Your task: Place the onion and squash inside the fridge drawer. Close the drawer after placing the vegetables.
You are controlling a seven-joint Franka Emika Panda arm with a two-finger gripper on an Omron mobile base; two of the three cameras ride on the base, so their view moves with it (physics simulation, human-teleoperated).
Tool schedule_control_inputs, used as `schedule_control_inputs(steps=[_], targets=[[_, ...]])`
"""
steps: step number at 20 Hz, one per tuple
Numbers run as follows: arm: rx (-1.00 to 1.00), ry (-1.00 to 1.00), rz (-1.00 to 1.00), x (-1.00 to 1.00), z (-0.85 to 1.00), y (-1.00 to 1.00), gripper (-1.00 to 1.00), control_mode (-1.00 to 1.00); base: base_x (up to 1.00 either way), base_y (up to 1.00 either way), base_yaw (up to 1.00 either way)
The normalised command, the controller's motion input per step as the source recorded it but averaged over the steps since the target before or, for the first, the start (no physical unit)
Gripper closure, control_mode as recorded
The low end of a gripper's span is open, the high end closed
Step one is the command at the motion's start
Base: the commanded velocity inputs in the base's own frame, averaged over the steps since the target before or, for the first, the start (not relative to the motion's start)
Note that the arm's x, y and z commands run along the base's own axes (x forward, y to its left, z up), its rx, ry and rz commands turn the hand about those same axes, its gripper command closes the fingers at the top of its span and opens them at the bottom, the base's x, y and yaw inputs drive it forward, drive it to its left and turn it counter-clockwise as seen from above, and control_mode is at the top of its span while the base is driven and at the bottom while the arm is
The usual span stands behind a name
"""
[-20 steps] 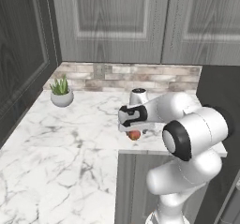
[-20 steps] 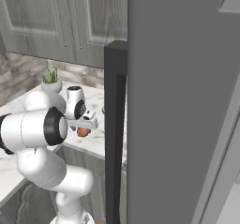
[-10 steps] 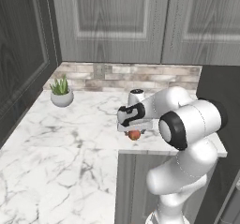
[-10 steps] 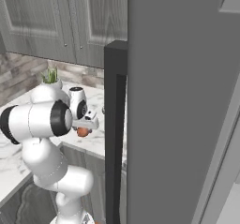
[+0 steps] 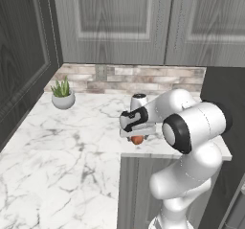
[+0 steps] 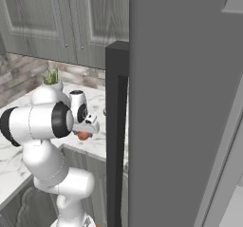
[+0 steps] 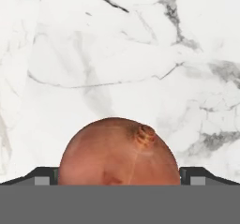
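— Claw (image 7: 120,181) status?
— Spread wide, one tip at 9 o'clock and one at 3 o'clock of the onion (image 7: 119,152), which sits between them on the marble table (image 7: 93,54).
— Anything else there?
— From the left base view, a potted plant (image 5: 62,93) at 10 o'clock, well apart.

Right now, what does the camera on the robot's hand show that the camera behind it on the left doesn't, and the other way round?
Hand view alone: the small round reddish-orange onion up close, its stem nub visible, sitting between the two dark fingertips of the open gripper.

Left base view alone: the white robot arm bent over the counter, a small potted green plant, the brick backsplash and the grey upper cabinets.

Both: the onion lying on the white marble counter.
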Motion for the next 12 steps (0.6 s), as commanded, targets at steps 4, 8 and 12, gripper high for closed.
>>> schedule_control_inputs(steps=[4, 8, 12], targets=[[0.0, 0.0, 0.0, -0.25, -0.24, 0.0, 1.0, -1.0, 0.0, 0.0, 0.0], [0.0, -0.01, 0.0, 0.0, -0.04, 0.0, 1.0, -1.0, 0.0, 0.0, 0.0], [-0.01, -0.11, 0.0, -0.41, 0.58, 0.01, 1.0, -1.0, 0.0, 0.0, 0.0]])
